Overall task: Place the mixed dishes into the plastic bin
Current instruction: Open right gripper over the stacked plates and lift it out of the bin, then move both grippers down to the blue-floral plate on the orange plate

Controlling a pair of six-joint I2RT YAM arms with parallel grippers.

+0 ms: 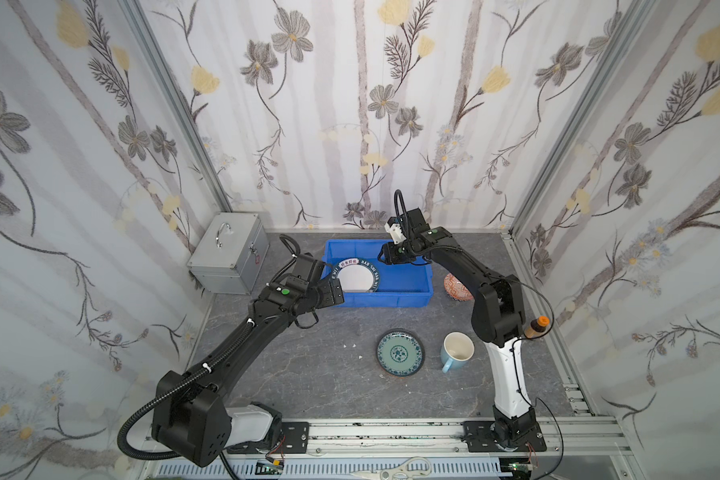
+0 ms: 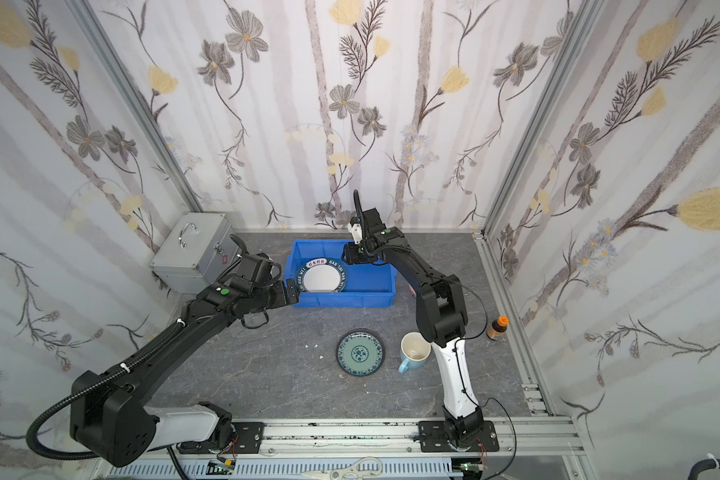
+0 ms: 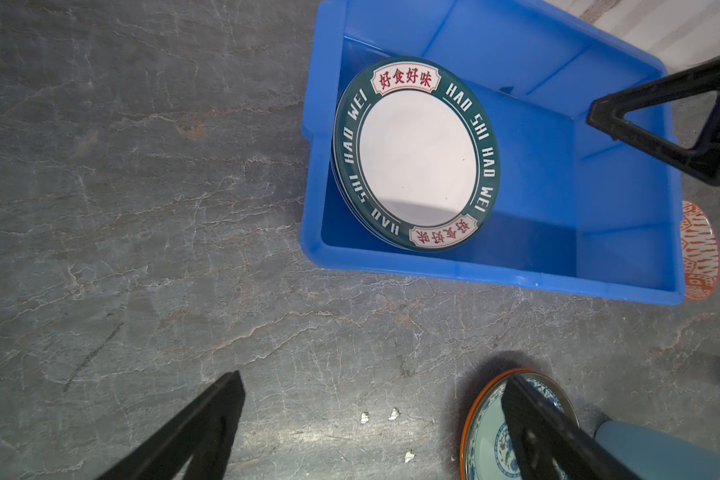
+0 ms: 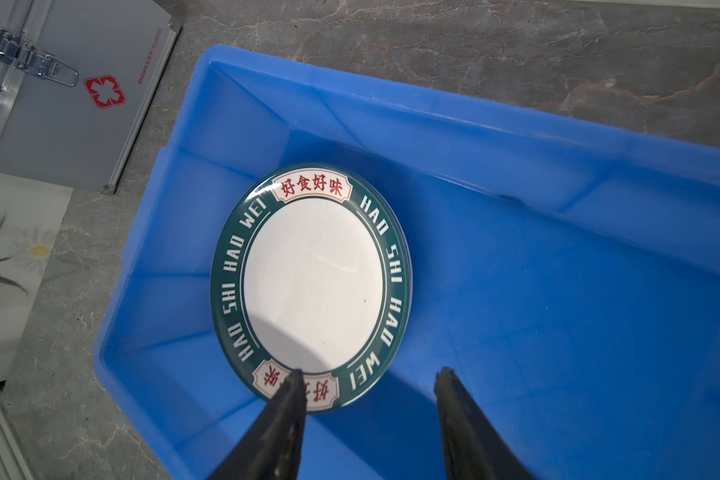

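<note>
1. Hovering over the blue plastic bin (image 1: 387,300), the right gripper (image 4: 371,371) is half-spread and empty; the lettered-rim plate (image 4: 312,286) lies tilted inside.
2. Left gripper (image 3: 373,378), beside the bin, gapes wide, empty.
3. Next, likely: fetch the teal plate (image 1: 400,353) or mug (image 1: 458,351) before the bin.

I log the plastic bin (image 4: 558,270) as smooth moulded blue plastic with a soft sheen. The lettered plate (image 4: 312,286) has a glossy glaze, with highlights along its rim. The tabletop (image 3: 142,208) is a grey veined stone look, mostly matt. The metal case (image 4: 80,124) is brushed silver metal with a shiny latch. My right gripper (image 4: 371,371) is matt black and looks like plastic. The teal plate (image 1: 400,353) is glossy.
</note>
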